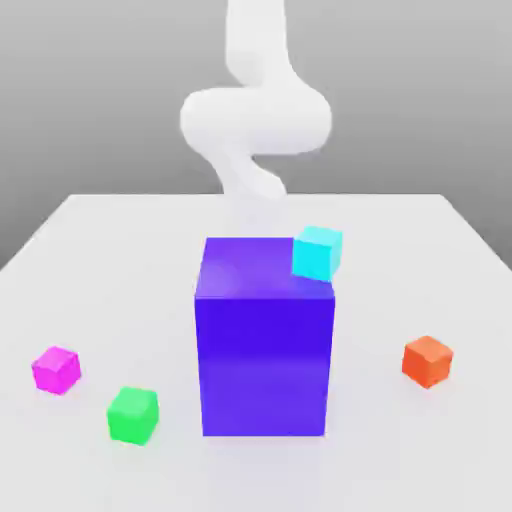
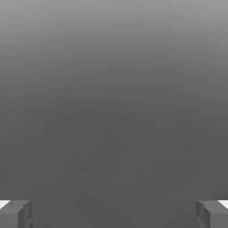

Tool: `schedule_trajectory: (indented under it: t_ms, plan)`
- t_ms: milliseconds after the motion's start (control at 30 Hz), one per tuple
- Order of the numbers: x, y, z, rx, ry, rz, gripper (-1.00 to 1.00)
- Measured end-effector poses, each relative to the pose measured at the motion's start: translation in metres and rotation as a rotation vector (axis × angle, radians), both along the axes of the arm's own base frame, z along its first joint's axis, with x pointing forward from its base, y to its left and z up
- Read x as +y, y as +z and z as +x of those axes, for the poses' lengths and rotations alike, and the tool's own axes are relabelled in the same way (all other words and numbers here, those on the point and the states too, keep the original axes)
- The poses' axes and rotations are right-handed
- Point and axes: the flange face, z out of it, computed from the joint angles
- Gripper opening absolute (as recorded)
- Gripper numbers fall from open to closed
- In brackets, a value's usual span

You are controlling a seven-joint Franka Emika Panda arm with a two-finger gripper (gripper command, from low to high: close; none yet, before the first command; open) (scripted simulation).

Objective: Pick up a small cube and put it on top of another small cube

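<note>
Apparently you are at the start of the job, with no small cube standing on another. Four candidates: magenta cube (image 1: 56, 371) and green cube (image 1: 133, 416) toward the exterior view's left, orange cube (image 1: 427, 362) toward its right, all three on the pale desk (image 1: 400, 240) and well apart from one another. The fourth, a cyan cube (image 1: 317, 254), sits high at the big blue-violet block (image 1: 264, 365), overlapping the right edge of its top face in the exterior view. You likely have it perched on the block, perhaps partly over the edge; its exact contact can't be told from here. That block is large, so a cube up there would not count as your stack.

Your arm (image 1: 256, 120) is beyond the block as the exterior view looks. In the hand view your jaws (image 2: 114, 216) stand wide apart, with nothing held between them.

Done, as far as you can see: no part of the stack. Left for you: settle which cube to lift and which to build on, bring the jaws over the first, close, raise, carry, set it down square on the second, release, back off. The task sentence names no colours, so your pair remains unsettled. Should you choose the cyan one, expect a delicate pick; a nudge near that edge could send it off the block.
</note>
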Motion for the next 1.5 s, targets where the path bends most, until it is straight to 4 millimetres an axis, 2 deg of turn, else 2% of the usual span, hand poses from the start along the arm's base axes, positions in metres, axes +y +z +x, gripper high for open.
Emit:
schedule_trajectory:
  t_ms: [67, 167, 267, 367, 533, 600, 700, 800, 833, 1000, 1033, 1267, 1433, 1500]
  plan:
    - [-0.027, -0.038, 0.021, 0.055, -0.133, 0.051, 0.00]
    - [-0.070, -0.096, 0.041, 0.127, -0.327, 0.126, 0.00]
    - [-0.115, -0.155, 0.048, 0.191, -0.521, 0.203, 0.00]
    - [-0.158, -0.214, 0.042, 0.249, -0.718, 0.281, 0.00]
    - [-0.220, -0.313, 0.008, 0.335, -1.050, 0.418, 0.00]
    - [-0.239, -0.351, -0.012, 0.366, -1.183, 0.474, 0.00]
    - [-0.268, -0.406, -0.055, 0.405, -1.404, 0.565, 0.00]
    - [-0.277, -0.457, -0.094, 0.446, -1.600, 0.654, 0.00]
    - [-0.277, -0.470, -0.100, 0.455, -1.633, 0.669, 0.00]
    - [-0.276, -0.525, -0.105, 0.464, -1.665, 0.683, 0.00]
    - [-0.276, -0.535, -0.106, 0.464, -1.665, 0.682, -1.00]
    - [-0.276, -0.537, -0.106, 0.462, -1.665, 0.682, -1.00]
    - [-0.276, -0.492, -0.106, 0.462, -1.665, 0.684, -1.00]
    - [-0.268, -0.475, -0.099, 0.464, -1.662, 0.682, -1.00]
